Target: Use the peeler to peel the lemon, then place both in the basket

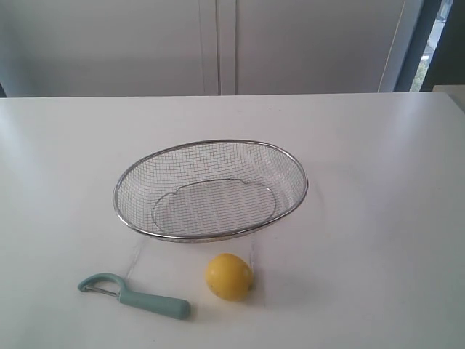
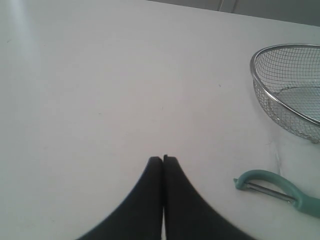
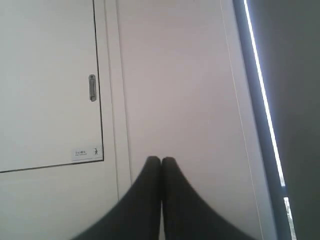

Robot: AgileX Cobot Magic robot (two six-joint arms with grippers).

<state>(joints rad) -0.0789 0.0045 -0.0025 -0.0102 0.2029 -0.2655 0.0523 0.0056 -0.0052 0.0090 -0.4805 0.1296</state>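
- Starting nearest us, what lies on the table (image 1: 378, 218)?
- The peeler (image 1: 134, 294), flat on the near left. Its long axis runs roughly left to right in the exterior view. The hooked head points left and sits slightly farther back, and the handle end points right and toward us.
- And the lemon (image 1: 229, 277)?
- Just to the right of the handle, apart from it, in front of the basket (image 1: 211, 237). Its skin looks whole and smooth. It is too round here to give it a long axis, and I cannot make out which way the nub faces.
- So nothing is peeled?
- I'd judge nothing has begun. The lemon is unpeeled, the peeler is untouched, and the basket behind them holds nothing. Picking up, peeling and both placements are all left to do.
- What about the grippers?
- Neither shows in the exterior view. The left gripper (image 2: 163, 159) has its fingers pressed together on nothing, over bare table, with the peeler's head and the basket rim off to one side. The right gripper (image 3: 161, 160) is likewise closed and empty, facing a cabinet door (image 3: 47, 85) rather than the table.
- And farthest back?
- The table's far edge, then pale cabinet fronts.
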